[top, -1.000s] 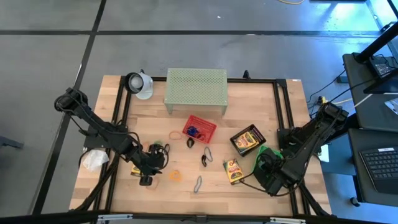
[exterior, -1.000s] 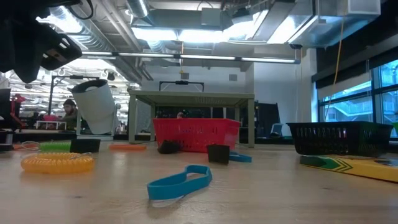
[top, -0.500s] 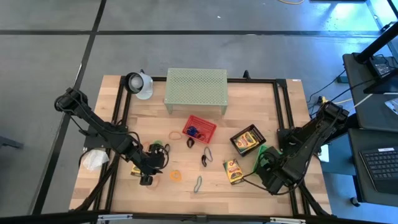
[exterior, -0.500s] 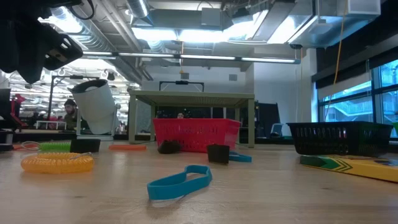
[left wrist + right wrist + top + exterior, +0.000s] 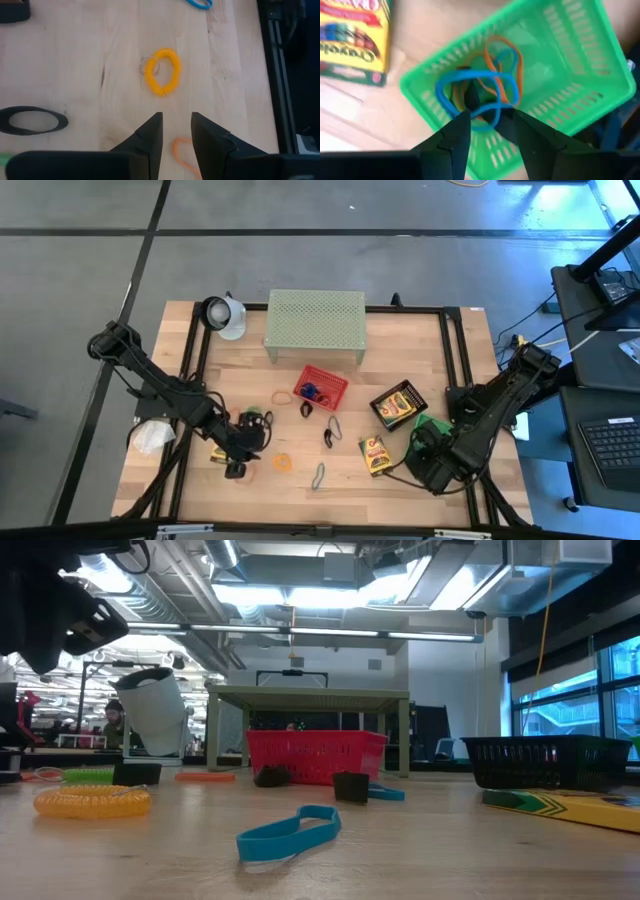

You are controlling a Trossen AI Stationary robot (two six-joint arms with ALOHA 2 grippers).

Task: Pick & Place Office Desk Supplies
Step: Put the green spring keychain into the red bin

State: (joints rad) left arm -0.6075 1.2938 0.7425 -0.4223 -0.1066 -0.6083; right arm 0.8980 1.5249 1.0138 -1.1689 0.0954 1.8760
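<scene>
My left gripper [image 5: 176, 134] hangs open over bare wood near the table's front left [image 5: 236, 467], nothing between its fingers. Just beyond it lies a yellow coiled loop [image 5: 162, 71] with a small metal ring, also seen from above [image 5: 283, 463]. My right gripper [image 5: 492, 131] stands open, pointing down over a green basket [image 5: 555, 60] at the front right [image 5: 432, 425]. In the basket lie blue loops [image 5: 470, 92] and orange loops [image 5: 507, 60]. Flat on the wood beside the basket lies a yellow-and-green crayon box [image 5: 355, 35], also visible from above [image 5: 377, 453].
A pale green perforated shelf [image 5: 315, 323] stands at the back, with a red basket [image 5: 321, 386] in front of it. A black basket [image 5: 398, 406] holds another crayon box. Loose on the wood are a blue loop [image 5: 290, 832], black clips [image 5: 331, 430] and an orange loop [image 5: 283, 395]. A white wad [image 5: 152, 437] is at the left.
</scene>
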